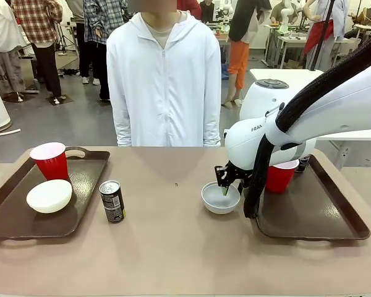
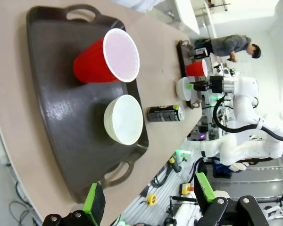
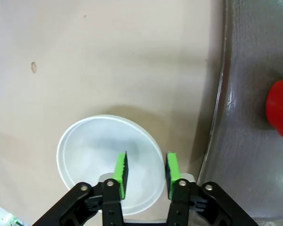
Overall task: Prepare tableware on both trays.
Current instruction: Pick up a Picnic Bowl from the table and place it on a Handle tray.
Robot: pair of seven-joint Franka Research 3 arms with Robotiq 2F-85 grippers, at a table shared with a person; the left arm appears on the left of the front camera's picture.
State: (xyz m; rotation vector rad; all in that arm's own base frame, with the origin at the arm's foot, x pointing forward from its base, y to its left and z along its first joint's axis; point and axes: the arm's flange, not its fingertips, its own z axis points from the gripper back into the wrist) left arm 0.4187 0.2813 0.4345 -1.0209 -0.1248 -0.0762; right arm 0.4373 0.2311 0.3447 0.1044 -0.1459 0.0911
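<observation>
Right claw hung low over the table, its jaws partly apart and astride the rim of a small white bowl. In the right wrist view one green pad sat inside the bowl and the other just outside its wall, on the side toward the right tray. The pads stood wider than the thin wall and were not closed on it, so the claw had hold of nothing. That bowl rested on the bare table, just beside the right tray's left rim. On the right tray stood a red cup, with a dark can behind it, both partly hidden by the arm.

Left claw was spread wide and empty, well above the left tray. That tray carried the other red cup and a second bowl, near each other but apart. A second can stood upright on the table just outside that tray's rim, between the two trays. A person in a white zipped jacket stood at the far side of the table.
</observation>
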